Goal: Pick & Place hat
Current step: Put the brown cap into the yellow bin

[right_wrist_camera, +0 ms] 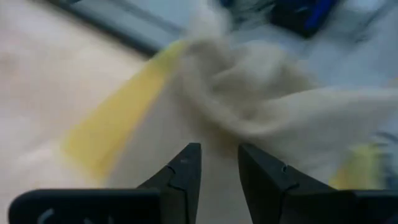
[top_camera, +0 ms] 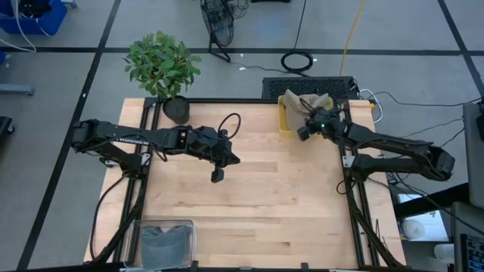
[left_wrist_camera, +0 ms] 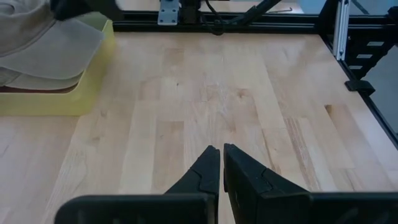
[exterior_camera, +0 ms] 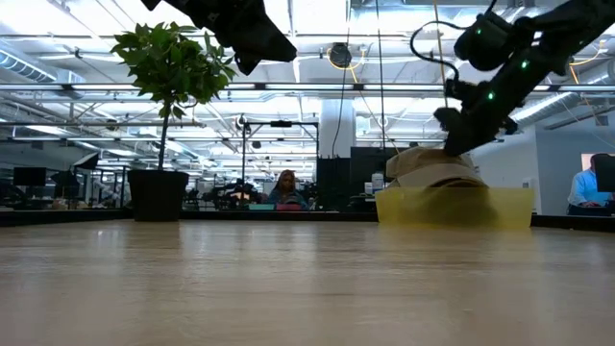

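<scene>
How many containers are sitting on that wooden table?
2: a yellow tray at the far edge holding a beige hat, under the right gripper, and a clear bin at the near edge, left arm's side.

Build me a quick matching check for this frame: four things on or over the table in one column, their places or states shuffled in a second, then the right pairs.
Things:
1. beige hat
2. potted plant
3. left gripper
4. grey bin

Places or states:
A. at the table's near edge, left side
B. shut, over the middle of the table
C. in the yellow tray, at the right gripper
D. at the far left corner of the table

Pairs: 1-C, 2-D, 3-B, 4-A
</scene>
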Motion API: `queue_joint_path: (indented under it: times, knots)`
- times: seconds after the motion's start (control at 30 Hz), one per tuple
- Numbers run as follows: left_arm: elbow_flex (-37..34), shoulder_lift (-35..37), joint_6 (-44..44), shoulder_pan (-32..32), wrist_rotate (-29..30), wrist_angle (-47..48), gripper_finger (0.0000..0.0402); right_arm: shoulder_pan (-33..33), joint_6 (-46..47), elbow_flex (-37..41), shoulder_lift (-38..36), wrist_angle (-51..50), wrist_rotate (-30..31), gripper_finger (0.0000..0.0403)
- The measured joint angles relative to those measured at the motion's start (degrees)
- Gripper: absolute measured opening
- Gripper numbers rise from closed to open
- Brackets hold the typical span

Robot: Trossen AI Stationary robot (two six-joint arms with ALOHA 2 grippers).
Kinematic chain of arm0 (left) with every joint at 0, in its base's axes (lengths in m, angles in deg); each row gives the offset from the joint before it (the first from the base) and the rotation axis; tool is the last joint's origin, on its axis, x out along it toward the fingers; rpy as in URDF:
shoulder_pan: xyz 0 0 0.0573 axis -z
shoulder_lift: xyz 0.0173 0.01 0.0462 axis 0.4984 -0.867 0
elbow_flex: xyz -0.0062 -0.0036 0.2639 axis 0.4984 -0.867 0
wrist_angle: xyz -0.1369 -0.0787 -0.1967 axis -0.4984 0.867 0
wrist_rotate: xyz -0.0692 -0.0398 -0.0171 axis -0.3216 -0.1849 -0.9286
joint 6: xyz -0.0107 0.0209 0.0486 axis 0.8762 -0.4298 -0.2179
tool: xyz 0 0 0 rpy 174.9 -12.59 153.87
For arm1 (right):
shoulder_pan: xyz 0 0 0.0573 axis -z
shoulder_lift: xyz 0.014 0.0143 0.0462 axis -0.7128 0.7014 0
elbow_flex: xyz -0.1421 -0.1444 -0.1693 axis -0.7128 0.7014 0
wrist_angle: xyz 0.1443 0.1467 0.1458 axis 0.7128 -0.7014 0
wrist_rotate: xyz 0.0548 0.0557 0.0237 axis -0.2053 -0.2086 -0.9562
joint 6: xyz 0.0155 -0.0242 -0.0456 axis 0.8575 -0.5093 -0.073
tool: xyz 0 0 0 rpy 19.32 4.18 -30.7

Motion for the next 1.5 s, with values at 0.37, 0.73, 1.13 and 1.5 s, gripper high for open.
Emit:
queue_joint_path:
  times: [0.37,0.73,1.13,1.5]
  knots:
    - [0.0,0.0,-0.2,0.1,0.0,-0.4,0.0024,5.6,-5.3,3.0,1.8,14.0,-0.3,0.0109]
    - [0.0,0.0,0.0,0.4,0.0,-0.1,0.0024,8.2,-6.1,9.1,5.9,24.9,-3.5,0.0101]
    - [0.0,0.0,0.0,1.0,0.0,-0.8,0.0024,9.6,-19.7,16.7,12.1,40.7,-3.9,0.01]
    - [0.0,0.0,0.0,1.1,0.4,-0.9,0.0024,9.3,-24.2,17.1,-1.5,37.9,3.6,0.01]
